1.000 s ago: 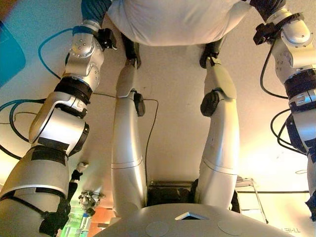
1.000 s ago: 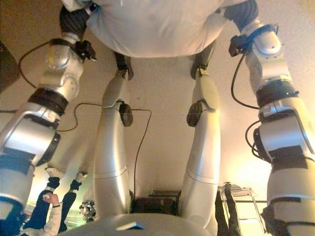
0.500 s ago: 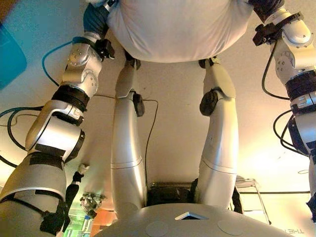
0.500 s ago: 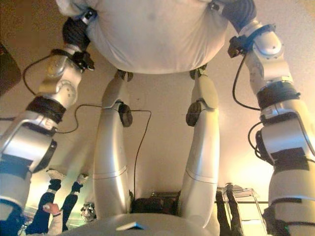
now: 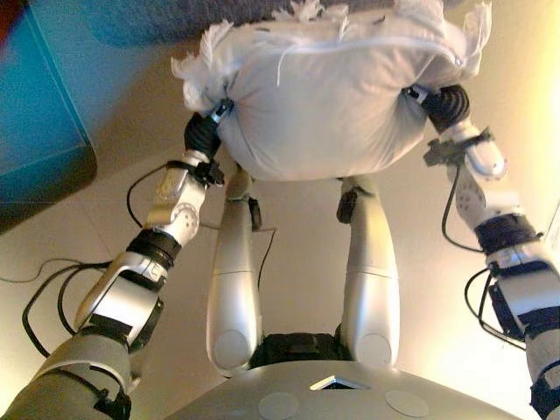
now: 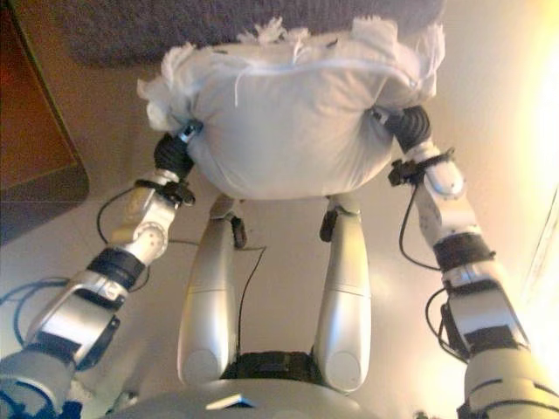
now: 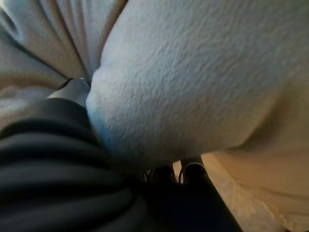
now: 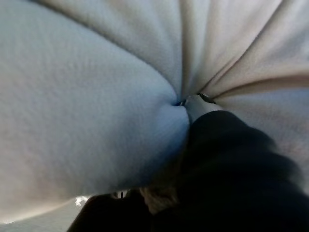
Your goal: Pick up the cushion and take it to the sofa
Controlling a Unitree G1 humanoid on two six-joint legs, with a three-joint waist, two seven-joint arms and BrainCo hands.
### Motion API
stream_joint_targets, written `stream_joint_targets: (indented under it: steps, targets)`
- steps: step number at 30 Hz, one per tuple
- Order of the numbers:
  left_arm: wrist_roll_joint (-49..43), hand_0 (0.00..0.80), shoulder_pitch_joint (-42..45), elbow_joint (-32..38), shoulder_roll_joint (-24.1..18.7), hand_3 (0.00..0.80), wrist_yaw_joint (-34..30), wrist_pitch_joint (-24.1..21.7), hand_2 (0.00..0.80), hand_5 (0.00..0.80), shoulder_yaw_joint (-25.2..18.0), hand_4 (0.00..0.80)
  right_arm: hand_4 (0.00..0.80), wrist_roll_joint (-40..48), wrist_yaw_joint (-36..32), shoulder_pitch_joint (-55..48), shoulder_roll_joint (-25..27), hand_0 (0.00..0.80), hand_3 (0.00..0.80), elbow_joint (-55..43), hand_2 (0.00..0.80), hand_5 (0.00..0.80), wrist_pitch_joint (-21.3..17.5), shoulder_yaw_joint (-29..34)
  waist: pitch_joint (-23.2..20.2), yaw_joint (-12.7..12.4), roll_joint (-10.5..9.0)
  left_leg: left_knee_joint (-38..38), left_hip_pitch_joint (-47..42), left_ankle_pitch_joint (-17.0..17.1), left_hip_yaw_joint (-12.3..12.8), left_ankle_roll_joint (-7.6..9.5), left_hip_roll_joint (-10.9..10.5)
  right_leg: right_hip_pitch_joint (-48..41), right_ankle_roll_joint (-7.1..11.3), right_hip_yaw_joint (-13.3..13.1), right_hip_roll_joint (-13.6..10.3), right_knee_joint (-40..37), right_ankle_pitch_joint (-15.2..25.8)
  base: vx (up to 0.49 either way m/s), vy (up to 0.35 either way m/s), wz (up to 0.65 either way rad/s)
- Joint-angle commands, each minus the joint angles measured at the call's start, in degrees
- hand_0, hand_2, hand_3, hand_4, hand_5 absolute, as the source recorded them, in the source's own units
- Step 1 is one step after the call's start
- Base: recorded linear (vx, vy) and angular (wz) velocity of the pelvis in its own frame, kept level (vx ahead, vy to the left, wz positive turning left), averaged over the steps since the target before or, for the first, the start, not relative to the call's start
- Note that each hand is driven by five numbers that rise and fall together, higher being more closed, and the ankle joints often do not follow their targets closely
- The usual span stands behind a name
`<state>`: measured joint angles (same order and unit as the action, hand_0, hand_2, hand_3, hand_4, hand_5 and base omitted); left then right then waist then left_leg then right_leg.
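A plump white cushion (image 5: 324,96) with frayed edges hangs above the floor between my two hands. My left hand (image 5: 203,131) digs into its left side and my right hand (image 5: 444,103) into its right side. In the left wrist view the cushion's cloth (image 7: 193,82) bulges over the hand's dark cover (image 7: 48,159) and folds bunch where the fingers go in. In the right wrist view the cloth (image 8: 82,96) gathers to a point at the hand's cover (image 8: 231,159). The fingers of both hands are buried in the cloth.
A grey rug (image 5: 157,22) lies on the beige floor beyond the cushion. A dark block of furniture (image 5: 35,114) stands at the left edge.
The camera has shifted, and the whole cushion now shows where only its underside did. Both arms are raised higher with the cushion still between the hands.
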<state>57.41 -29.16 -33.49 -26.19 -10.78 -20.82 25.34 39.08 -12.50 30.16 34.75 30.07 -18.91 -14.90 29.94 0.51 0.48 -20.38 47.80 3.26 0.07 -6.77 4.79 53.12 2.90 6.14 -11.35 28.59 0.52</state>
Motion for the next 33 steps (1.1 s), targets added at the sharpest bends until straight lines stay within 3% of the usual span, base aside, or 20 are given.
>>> stream_joint_targets:
  steps: [1, 5, 9, 14, 22, 27, 33]
  targets:
    - [-5.0, 0.8, 2.9, 13.7, 4.0, 0.8, -6.5, -1.6, 0.8, 0.8, -0.2, 0.8, 0.8, -3.3, -1.5, -4.5, -4.1, 0.8, 0.8, -13.7, 0.8, 0.8, -6.3, 0.6, -0.1, -0.5, 0.01, 0.8, -6.0, -1.8, 1.2, 0.67, 0.1, -10.5, 6.01, 3.5, -2.5, -5.1, 0.7, 0.092, -0.064, 0.09]
    - [-4.5, 0.8, 7.7, 19.4, 4.5, 0.8, -7.1, -0.2, 0.8, 0.8, -2.6, 0.8, 0.8, -7.0, -2.8, -10.1, -6.0, 0.8, 0.8, -19.2, 0.8, 0.8, -5.4, 2.9, -0.7, -0.7, -0.07, 2.1, -14.6, -3.5, 2.3, 1.74, -0.7, -19.2, 5.78, 4.7, -2.9, -7.1, -0.4, 0.071, -0.003, 0.02]
    - [-3.4, 0.8, 12.7, 24.6, 4.6, 0.8, -7.0, -0.1, 0.8, 0.8, -4.5, 0.8, 0.8, -9.0, -3.5, -14.3, -6.5, 0.8, 0.8, -25.3, 0.8, 0.8, -4.4, 4.4, -5.0, -1.2, 0.04, 4.5, -22.0, -4.3, 2.6, 2.51, -1.6, -27.0, 5.95, 5.4, -3.0, -9.6, -1.4, 0.095, 0.011, 0.01]
    - [-5.4, 0.8, 19.9, 31.0, 5.4, 0.8, -7.6, -2.6, 0.8, 0.8, -7.6, 0.8, 0.8, -11.4, -5.1, -20.8, -8.4, 0.8, 0.8, -32.6, 0.8, 0.8, -7.7, 7.2, -11.3, -1.8, -0.34, 10.6, -32.3, -3.8, 2.4, 2.86, -1.6, -38.9, 5.58, 6.5, -2.4, -16.5, -1.0, 0.133, -0.03, 0.03]
    - [-6.4, 0.8, 25.0, 41.0, 6.6, 0.8, -7.4, -4.9, 0.8, 0.8, -9.7, 0.8, 0.8, -13.0, -1.3, -25.2, -9.8, 0.8, 0.8, -42.6, 0.8, 0.8, -10.8, 10.8, -22.4, -2.7, -0.52, 20.7, -47.0, -3.2, 2.2, 2.78, -0.2, -54.1, 5.09, 7.1, -0.1, -26.0, -0.8, 0.192, -0.001, 0.06]
    - [-7.2, 0.8, 25.5, 45.3, 6.3, 0.8, -6.9, -6.5, 0.8, 0.8, -12.0, 0.8, 0.8, -12.1, 0.8, -26.4, -10.7, 0.8, 0.8, -47.9, 0.8, 0.8, -11.1, 12.6, -25.3, -2.7, -0.9, 23.4, -51.7, -3.8, 2.2, 2.92, 0.1, -58.3, 5.13, 6.5, 0.4, -27.9, -1.2, 0.087, -0.012, 0.05]
    - [-7.2, 0.8, 24.3, 47.9, 4.8, 0.8, -7.1, -5.3, 0.8, 0.8, -13.2, 0.8, 0.8, -12.7, 0.9, -27.4, -9.9, 0.8, 0.8, -51.0, 0.8, 0.8, -10.5, 13.0, -27.3, -1.6, -1.03, 24.9, -53.5, -4.1, -0.1, 3.28, 0.2, -60.0, 4.29, 2.8, 2.6, -28.6, -2.3, 0.02, -0.042, 0.1]
